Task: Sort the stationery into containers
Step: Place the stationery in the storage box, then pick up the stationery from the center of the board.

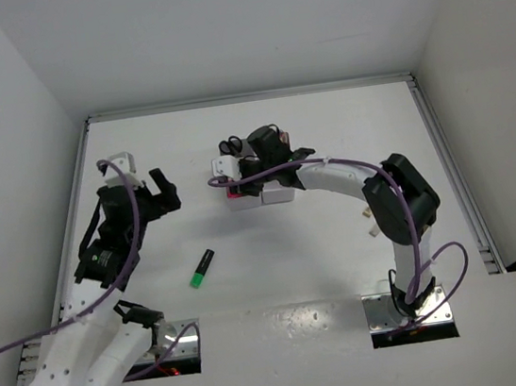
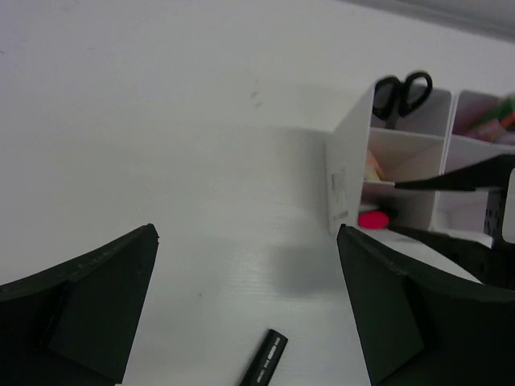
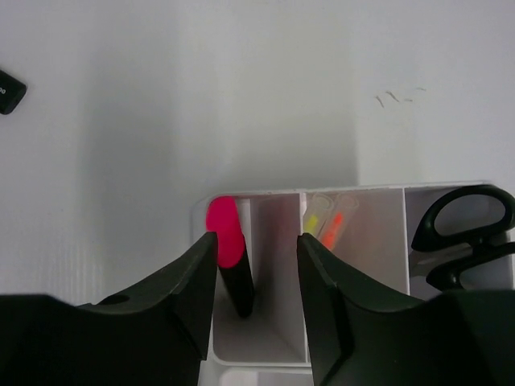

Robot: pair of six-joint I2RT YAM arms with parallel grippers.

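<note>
Looking down past the right pincer (image 3: 257, 241), I'd say most of the sorting is done. Its jaws are partway open and not clamping anything. The pink highlighter (image 3: 224, 229) stands cap-up in the end compartment of the box (image 3: 273, 195) directly under it, leaning up by the inner edge of one finger with a clear gap to the other, so it looks let go to me. One compartment along from the pincer there's a pair of thin sticks (image 3: 322, 219), yellow and orange-ish, and the compartment past that has the scissors (image 3: 463, 229).

The left pincer (image 2: 247, 233) is spread as wide as it goes, empty, hanging over bare counter (image 1: 323, 251). The green highlighter (image 1: 201, 270) lies flat on the counter just below and a bit ahead of it, and only the black barrel shows between its fingers. The only other loose things I can spot are two small blocks off to the right, so my guess is that's all that's left.

A second box (image 2: 471, 185) sits right against the first, beyond the left pincer's reach line. It's got some colourful bits in it, too blurry to name.
</note>
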